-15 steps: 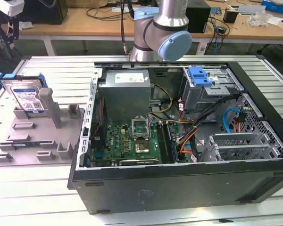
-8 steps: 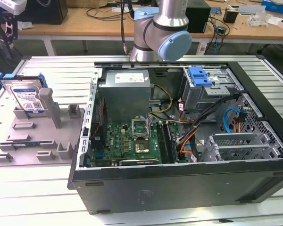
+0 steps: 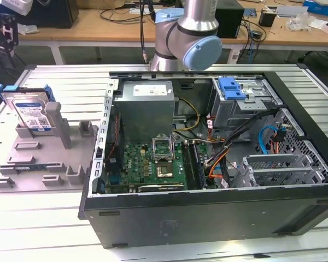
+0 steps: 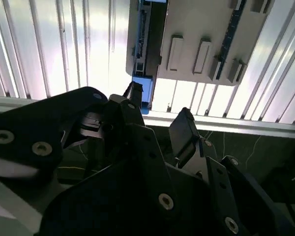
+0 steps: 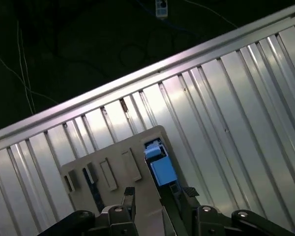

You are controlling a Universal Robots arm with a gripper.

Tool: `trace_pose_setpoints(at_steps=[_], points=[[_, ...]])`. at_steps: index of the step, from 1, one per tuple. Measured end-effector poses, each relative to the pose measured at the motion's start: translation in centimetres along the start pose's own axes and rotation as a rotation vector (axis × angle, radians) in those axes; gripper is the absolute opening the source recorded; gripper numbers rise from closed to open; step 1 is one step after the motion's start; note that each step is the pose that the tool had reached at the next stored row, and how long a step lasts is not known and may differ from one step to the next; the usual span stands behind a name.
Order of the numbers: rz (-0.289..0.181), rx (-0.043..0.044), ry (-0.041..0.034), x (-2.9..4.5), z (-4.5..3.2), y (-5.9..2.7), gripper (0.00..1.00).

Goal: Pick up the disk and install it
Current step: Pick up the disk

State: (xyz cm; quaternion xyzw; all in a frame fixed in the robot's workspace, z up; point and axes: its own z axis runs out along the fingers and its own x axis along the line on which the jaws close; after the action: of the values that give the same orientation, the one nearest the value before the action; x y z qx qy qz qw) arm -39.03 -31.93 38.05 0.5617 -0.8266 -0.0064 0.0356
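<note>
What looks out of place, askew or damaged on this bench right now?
Nothing stands out. The disk sits propped in its grey holder, and the open computer case lies on its side, nothing spilled.

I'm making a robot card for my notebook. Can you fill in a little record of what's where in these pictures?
disk: leaning upright in the grey holder, on the exterior view's left
gripper: open, holding nothing, clear of the disk
computer case: open, lying on the ribbed table beside the holder
drive cage: inside the case, blue bracket on top
job so far: disk not picked up yet
</note>
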Motion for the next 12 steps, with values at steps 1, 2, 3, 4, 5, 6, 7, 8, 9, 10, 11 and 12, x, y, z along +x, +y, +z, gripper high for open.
trace_pose_setpoints(at_steps=[1, 2, 3, 4, 5, 6, 7, 8, 9, 10, 11, 12], points=[[-0.021, 0.0011, 0.0011, 0.0, 0.01, 0.0, 0.5], [-0.075, 0.004, 0.0038, -0.01, 0.04, 0.01, 0.5], [-0.097, 0.005, 0.0049, -0.02, 0.05, 0.01, 0.5], [-0.115, 0.0059, 0.0058, -0.02, 0.05, 0.01, 0.5], [-0.14, 0.0073, 0.0071, -0.03, 0.07, 0.01, 0.5], [-0.16, 0.0082, 0.0082, -0.03, 0.07, 0.01, 0.5], [-0.194, 0.01, 0.0099, -0.05, 0.09, 0.01, 0.5], [-0.21, 0.0112, 0.0117, -0.05, 0.09, 0.01, 0.5], [-0.216, 0.0115, 0.0122, -0.05, 0.09, 0.01, 0.5], [-0.219, 0.0116, 0.0123, -0.05, 0.09, 0.01, 0.5], [-0.221, 0.0118, 0.0125, -0.05, 0.09, 0.01, 0.5], [-0.221, 0.012, 0.0124, -0.05, 0.09, 0.01, 0.5]])
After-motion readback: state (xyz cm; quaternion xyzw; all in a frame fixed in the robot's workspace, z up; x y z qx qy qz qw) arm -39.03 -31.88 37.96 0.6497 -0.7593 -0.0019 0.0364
